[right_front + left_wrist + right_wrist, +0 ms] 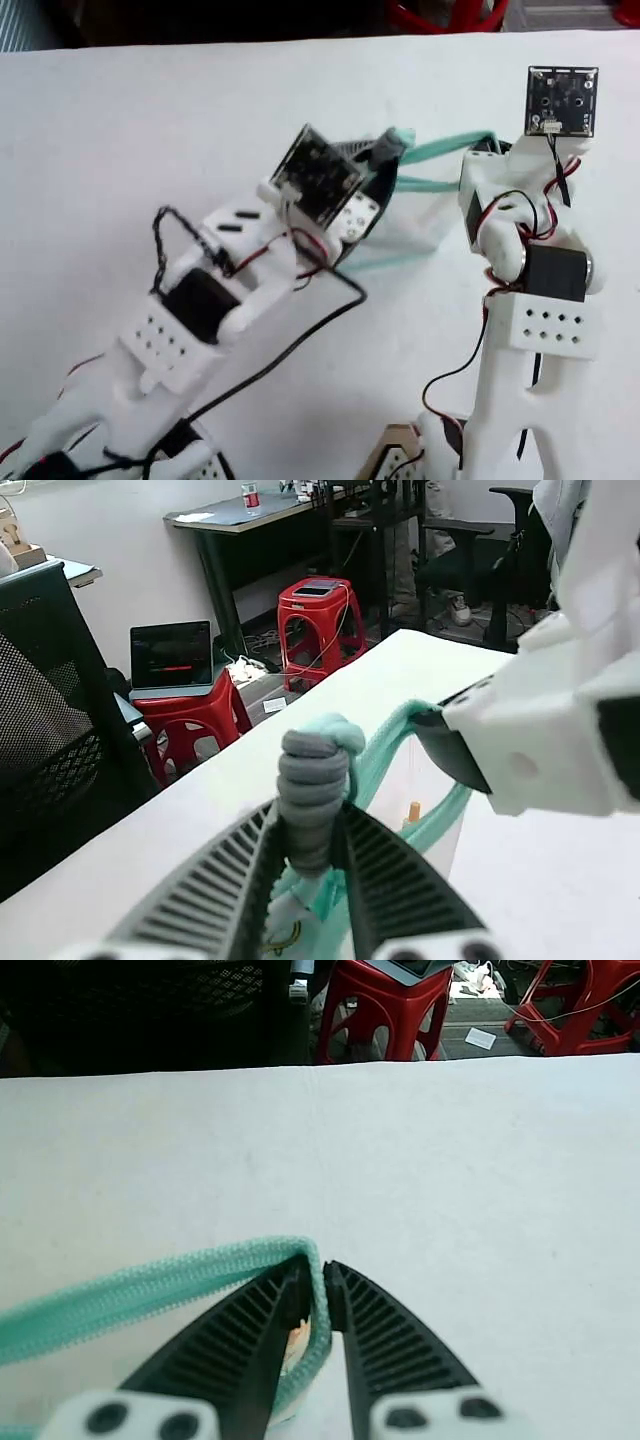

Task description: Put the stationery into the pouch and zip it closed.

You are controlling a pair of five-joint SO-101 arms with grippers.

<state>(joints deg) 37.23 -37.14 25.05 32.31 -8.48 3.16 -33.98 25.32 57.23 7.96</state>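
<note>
the pouch (418,218) lies on the white table (150,120), a little far of the middle and between the two arms. its teal zipper (445,145) runs left to right, and this long axis decides the coming move. the two teal sides stand apart from each other along most of the length, so the mouth is open and the closing is not yet done.

the left gripper (310,818) is at the left end of the zipper. its fingers are pressed together on the grey pull (312,775), a cord with a teal knot on top. the right gripper (318,1274) is at the opposite, right end. its fingers pinch the teal edge of the zipper there, and the tape goes away from it toward the left arm.

inside the open mouth an orange-tipped thing (413,810) shows. i judge it is a piece of the stationery already in the pouch, but it is too small to say which one.

in my judgement the next move belongs to the left arm, because it has the pull. the pull should travel to the right along the zipper line, straight toward the right gripper, while that one anchors the end. if the pull goes off this axis, the pouch may twist or lift.
</note>
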